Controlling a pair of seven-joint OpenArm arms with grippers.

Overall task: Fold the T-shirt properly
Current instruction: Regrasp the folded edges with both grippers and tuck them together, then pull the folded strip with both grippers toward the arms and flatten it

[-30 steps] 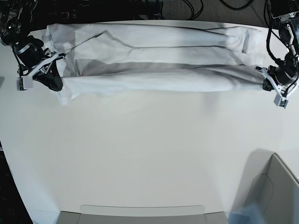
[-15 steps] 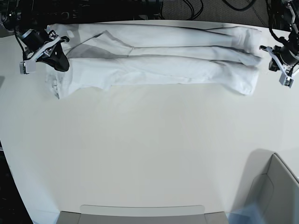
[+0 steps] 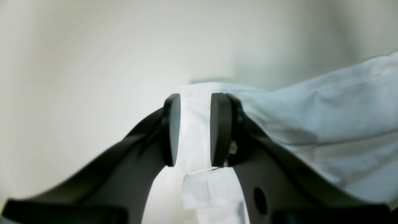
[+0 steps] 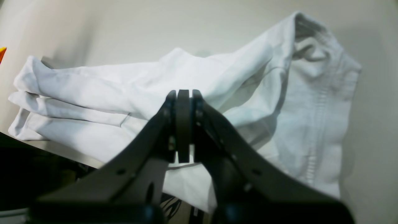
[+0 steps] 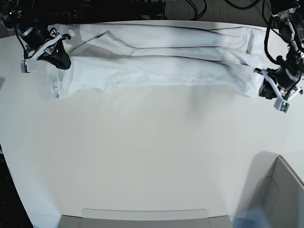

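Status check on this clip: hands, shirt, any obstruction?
Left hand open, above the cloth's end. Right hand shut at the collar end. Plain white cotton T-shirt lies in a long band on the table. Nothing in the way.

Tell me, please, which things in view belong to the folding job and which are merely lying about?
Part of the job: T-shirt; left tool; right tool.
Lying about: grey bin at the table's near corner; cables behind the table.

A pale tabletop point(image 5: 142, 156) under even light, black cables point(image 5: 199, 7) beyond its far edge.
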